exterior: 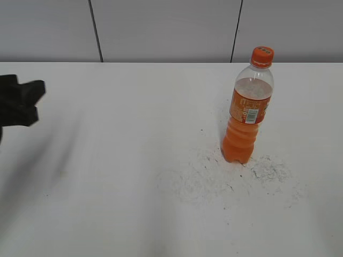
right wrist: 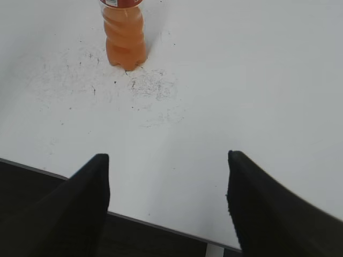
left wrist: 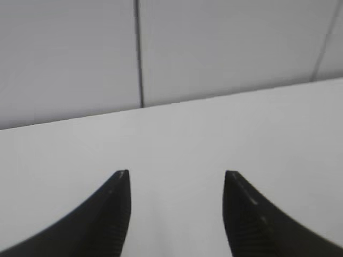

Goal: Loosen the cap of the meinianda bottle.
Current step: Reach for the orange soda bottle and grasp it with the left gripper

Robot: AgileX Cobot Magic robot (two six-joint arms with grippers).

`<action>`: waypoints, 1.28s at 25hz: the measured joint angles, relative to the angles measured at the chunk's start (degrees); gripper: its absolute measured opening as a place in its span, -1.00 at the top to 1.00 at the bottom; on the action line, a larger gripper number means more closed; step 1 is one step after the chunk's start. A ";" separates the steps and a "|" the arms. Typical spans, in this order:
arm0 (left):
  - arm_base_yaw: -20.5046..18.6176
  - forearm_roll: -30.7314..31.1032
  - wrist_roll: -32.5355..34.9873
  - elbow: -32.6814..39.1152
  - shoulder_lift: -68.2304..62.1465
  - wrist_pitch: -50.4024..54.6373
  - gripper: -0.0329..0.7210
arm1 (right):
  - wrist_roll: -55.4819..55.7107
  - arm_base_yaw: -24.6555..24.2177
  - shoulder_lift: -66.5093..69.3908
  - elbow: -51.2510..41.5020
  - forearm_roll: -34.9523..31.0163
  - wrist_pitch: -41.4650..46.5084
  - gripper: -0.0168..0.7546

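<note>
Approach is pending: both grippers, left gripper [left wrist: 176,214] and right gripper [right wrist: 167,206], stand spread and empty, so one should steady the meinianda bottle [exterior: 246,118], upright toward the tabletop's [exterior: 134,160] far right edge, before the other twists the cap [exterior: 262,55].

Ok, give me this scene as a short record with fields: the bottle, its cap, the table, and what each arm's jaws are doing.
bottle: meinianda bottle standing upright on the right side of the table, orange drink inside, nothing touching it
cap: cap on the bottle's neck
table: white table, dark scuff marks around the bottle's base
left gripper: left gripper jaws apart, empty, bottle not in its view
right gripper: right gripper jaws apart, empty, above the table's near edge, short of the bottle
</note>
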State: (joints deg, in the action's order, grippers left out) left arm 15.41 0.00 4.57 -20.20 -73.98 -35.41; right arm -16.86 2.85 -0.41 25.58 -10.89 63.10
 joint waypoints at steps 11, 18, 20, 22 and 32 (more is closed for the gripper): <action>3.30 28.57 -16.95 -10.14 -30.27 -18.32 -0.24 | 0.00 0.06 0.00 0.00 0.00 0.00 -0.36; 3.30 45.05 -25.49 -23.70 -39.88 -18.57 -0.24 | -0.02 0.06 0.00 0.00 0.00 0.00 -0.36; 3.30 51.87 -29.92 -27.65 -41.95 -18.63 -0.24 | -0.02 0.06 0.00 0.00 0.00 0.00 -0.36; 3.30 59.29 -35.03 -32.35 -43.69 -18.63 -0.24 | -0.02 0.06 0.00 0.00 0.00 0.00 -0.36; 4.67 77.25 -49.18 -46.47 -51.56 -24.07 -0.24 | -0.02 0.06 0.00 0.00 0.00 0.00 -0.36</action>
State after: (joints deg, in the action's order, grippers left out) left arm 20.08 77.25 -44.61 -66.67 -125.54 -59.49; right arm -16.88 2.90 -0.41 25.58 -10.89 63.10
